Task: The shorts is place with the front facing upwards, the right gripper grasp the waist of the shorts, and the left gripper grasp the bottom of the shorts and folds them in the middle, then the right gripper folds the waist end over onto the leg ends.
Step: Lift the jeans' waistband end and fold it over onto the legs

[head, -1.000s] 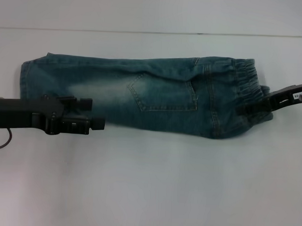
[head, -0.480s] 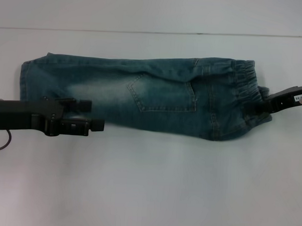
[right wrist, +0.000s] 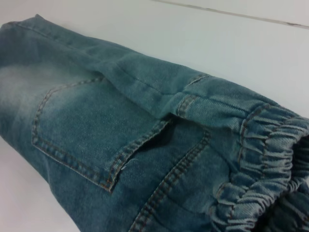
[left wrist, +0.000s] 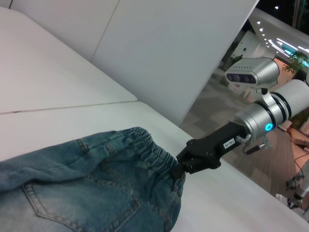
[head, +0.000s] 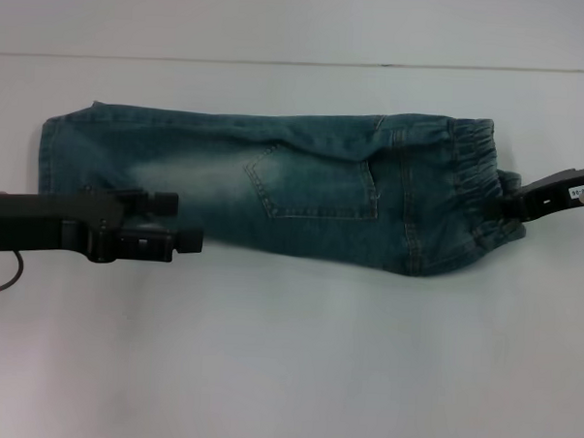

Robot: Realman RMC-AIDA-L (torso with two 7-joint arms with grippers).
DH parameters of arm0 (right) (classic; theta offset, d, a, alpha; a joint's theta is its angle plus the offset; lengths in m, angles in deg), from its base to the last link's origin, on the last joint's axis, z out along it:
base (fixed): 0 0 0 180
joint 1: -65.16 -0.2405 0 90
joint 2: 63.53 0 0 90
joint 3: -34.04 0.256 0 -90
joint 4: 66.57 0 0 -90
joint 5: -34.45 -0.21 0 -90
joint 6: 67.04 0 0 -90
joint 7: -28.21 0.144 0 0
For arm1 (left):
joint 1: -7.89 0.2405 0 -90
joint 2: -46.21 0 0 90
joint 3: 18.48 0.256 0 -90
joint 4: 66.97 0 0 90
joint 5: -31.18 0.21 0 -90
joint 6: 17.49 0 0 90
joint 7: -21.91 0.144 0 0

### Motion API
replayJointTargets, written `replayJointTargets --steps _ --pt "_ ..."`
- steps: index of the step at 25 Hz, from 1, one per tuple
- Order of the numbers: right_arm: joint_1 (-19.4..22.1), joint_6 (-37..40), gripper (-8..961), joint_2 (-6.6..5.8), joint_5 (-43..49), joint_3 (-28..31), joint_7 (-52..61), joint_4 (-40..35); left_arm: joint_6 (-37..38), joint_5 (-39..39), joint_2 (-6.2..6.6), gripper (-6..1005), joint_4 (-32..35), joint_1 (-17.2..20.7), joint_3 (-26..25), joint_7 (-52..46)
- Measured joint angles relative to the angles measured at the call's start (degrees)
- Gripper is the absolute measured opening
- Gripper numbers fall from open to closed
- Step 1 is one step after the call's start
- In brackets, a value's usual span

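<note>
White surface [head: 285, 374] carried the shorts [head: 274, 189] lengthwise — already folded in half. At three o'clock the right gripper [head: 506, 205] seemingly pinched the gathered waist [head: 473, 178]; at nine, the left gripper [head: 180, 224] hovered, fingers' state unclear. Soft, limp denim — grip the thick elastic.

A robotics lab or demo hall: bare white tabletop [head: 285, 374], white partition panel [left wrist: 174, 53], ceiling strip lights [left wrist: 285, 41] over an open floor beyond
</note>
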State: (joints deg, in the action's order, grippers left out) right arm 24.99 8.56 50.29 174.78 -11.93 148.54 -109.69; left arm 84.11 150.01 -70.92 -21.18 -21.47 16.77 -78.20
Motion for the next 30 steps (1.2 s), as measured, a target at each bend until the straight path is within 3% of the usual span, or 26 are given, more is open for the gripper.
replayJointTargets --steps 1,8,15,23,28,30 --pt "0.01 0.14 92 0.00 -0.13 0.02 -0.01 -0.01 0.00 -0.15 -0.06 933 0.00 0.00 -0.12 -0.03" --pt "0.12 6.62 86 -0.49 -3.51 1.20 1.00 -4.00 -1.49 -3.51 -1.49 934 0.00 -0.09 -2.77 0.55" --pt "-0.49 15.32 87 -0.89 -4.03 4.86 3.78 -12.71 -11.00 -13.93 -3.62 934 -5.17 -0.29 -4.82 8.96" --pt "-1.27 22.43 86 -2.35 -9.53 7.41 5.45 -16.02 -25.89 -26.35 -7.21 932 -18.42 -1.86 -4.57 35.65" --pt "-1.49 24.88 87 -3.33 -12.98 7.52 6.55 -16.33 -27.22 -29.51 -7.31 925 -28.74 -4.40 -4.54 54.33" --pt "-1.81 25.91 86 -3.41 -13.32 7.54 6.68 -16.38 -27.82 -31.16 -7.42 877 -32.06 -4.94 -5.20 61.86"
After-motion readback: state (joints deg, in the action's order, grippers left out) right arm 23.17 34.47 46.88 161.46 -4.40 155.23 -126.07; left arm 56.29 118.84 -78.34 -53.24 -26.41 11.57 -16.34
